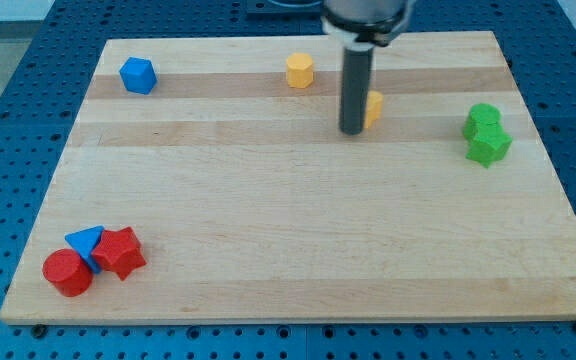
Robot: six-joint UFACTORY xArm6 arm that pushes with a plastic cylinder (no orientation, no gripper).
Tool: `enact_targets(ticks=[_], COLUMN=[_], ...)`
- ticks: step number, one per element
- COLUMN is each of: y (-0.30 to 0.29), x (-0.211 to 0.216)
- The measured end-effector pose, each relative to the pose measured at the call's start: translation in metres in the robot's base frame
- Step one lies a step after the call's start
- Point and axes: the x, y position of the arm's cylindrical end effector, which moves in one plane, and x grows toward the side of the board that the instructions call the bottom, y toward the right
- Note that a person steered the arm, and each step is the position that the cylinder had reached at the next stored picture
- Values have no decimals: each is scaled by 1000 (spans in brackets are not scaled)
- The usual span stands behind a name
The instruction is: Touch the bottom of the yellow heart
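Wooden board (298, 250) fills most of the view, lying on a blue perforated table (28, 60). My rod (355, 85) comes down from the view's top, and my tip (353, 132) rests on the board in its upper half; it is a plain rod end, with nothing to spread or pinch. Just to the view's right of the rod, touching or nearly touching it and partly hidden behind it, sits the yellow heart (373, 107); its shape is hard to make out. Well to the right of my tip two green blocks (486, 134) sit touching. Up and left of it is a yellow hexagon (300, 71), farther left a blue block (138, 75). Far down-left, a red cylinder (67, 272), blue triangle (85, 241) and red star (119, 251) cluster together.
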Motion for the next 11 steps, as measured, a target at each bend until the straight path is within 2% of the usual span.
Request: enact_targets(ticks=[1, 2, 3, 5, 6, 7, 9, 10, 11], y=[60, 90, 85, 32, 32, 56, 44, 9, 4], x=[-22, -30, -18, 39, 4, -29, -21, 13, 3])
